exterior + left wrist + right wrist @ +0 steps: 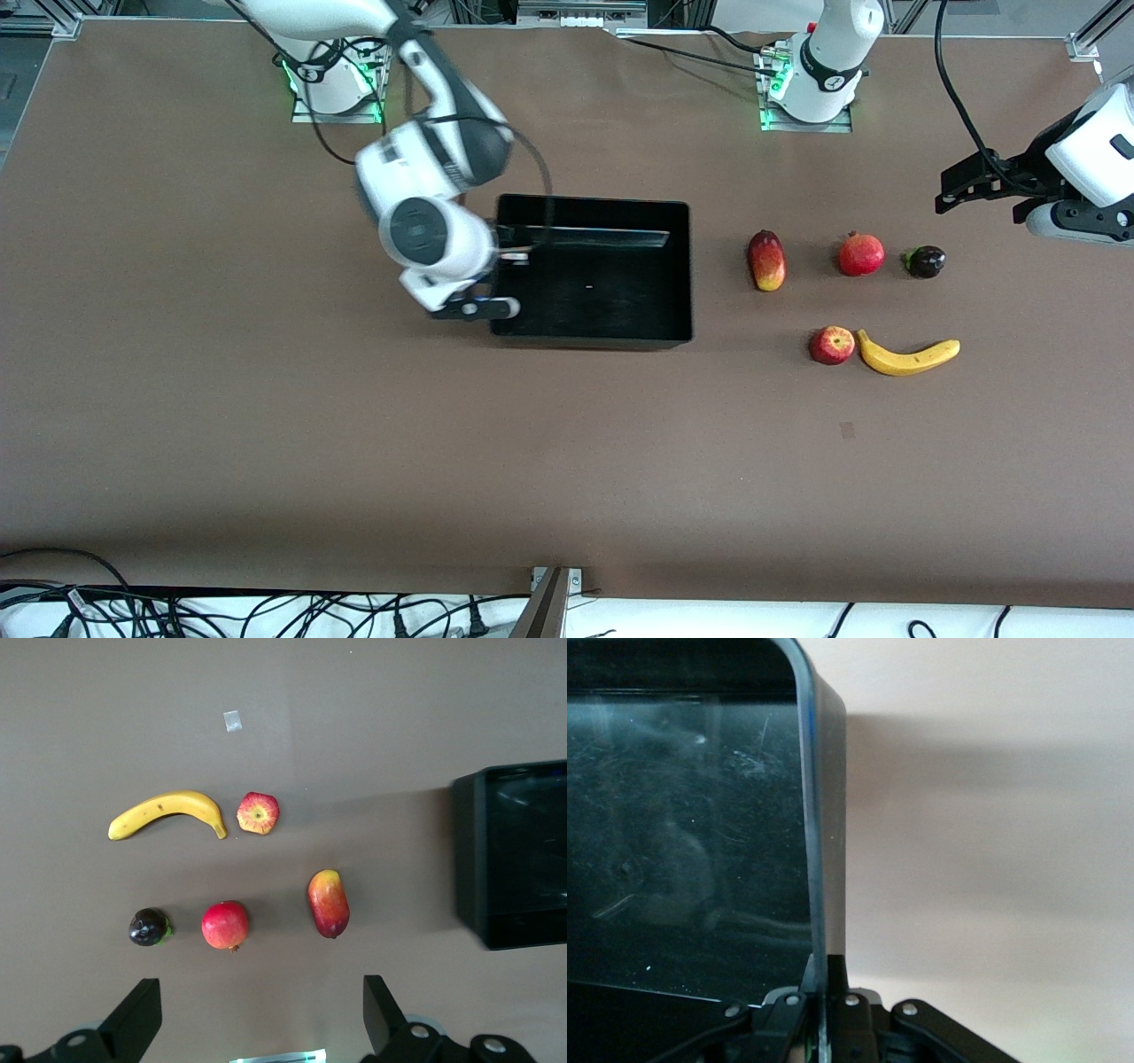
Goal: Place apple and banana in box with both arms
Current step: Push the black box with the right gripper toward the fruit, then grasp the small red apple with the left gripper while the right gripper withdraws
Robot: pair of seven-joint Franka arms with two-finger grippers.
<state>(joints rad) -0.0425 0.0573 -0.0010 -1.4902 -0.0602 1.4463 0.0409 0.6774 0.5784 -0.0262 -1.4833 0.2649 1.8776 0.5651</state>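
The apple (831, 345) (258, 812) lies on the table close to one tip of the yellow banana (908, 356) (168, 811), toward the left arm's end. The black box (688, 266) (469, 859) is held up over mid-table with nothing in it. My right gripper (507, 257) (826, 970) is shut on the box's wall (824, 815) at the end toward the right arm, one finger inside and one outside. My left gripper (979, 208) (260, 1014) hangs open in the air over the table near the left arm's end, with nothing between its fingers.
Farther from the front camera than the apple and banana lie three other fruits in a row: an elongated red-yellow fruit (766, 260) (329, 903), a pomegranate (861, 254) (224, 925) and a small dark purple fruit (926, 261) (149, 927). A small tape mark (847, 430) lies nearer the camera.
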